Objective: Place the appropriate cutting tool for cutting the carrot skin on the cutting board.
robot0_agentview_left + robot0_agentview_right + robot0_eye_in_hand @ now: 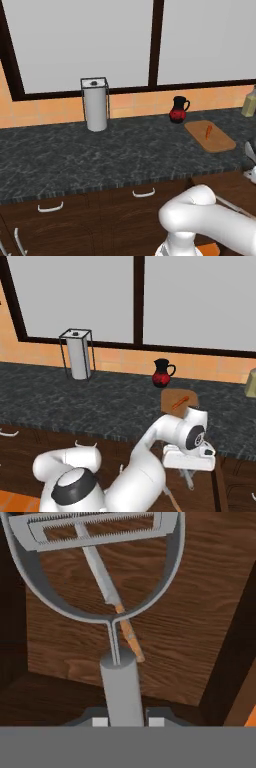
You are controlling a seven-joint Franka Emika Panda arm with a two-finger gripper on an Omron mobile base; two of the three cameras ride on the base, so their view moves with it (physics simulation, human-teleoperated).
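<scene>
1. The gripper [128, 722] is clenched on the grey handle of a peeler [100, 572], a Y-shaped tool whose wire hoop opens just beyond the fingertips and carries a toothed blade bar at its far end.
2. Beyond the peeler, seen through its hoop, a small knife [112, 599] with an orange-brown handle lies on the wooden floor of an open drawer [200, 612]. The hand appears to sit low in front of the cabinets, with the knife left where it lies, since skin calls for the peeler.
3. In the right base view the hand [190, 456] hangs below the counter edge, so the peeler has to go up and forward to reach its goal.
4. The cutting board [217, 140] lies on the dark counter [100, 150], above and ahead of the gripper, with the carrot [208, 131] resting on its near-middle.
5. A red-and-black jug [178, 110] stands just behind the board, and a paper-towel holder [95, 104] stands well off to the side.
6. My judgement: the grasp is done; the lift and the placing beside the carrot remain.
</scene>
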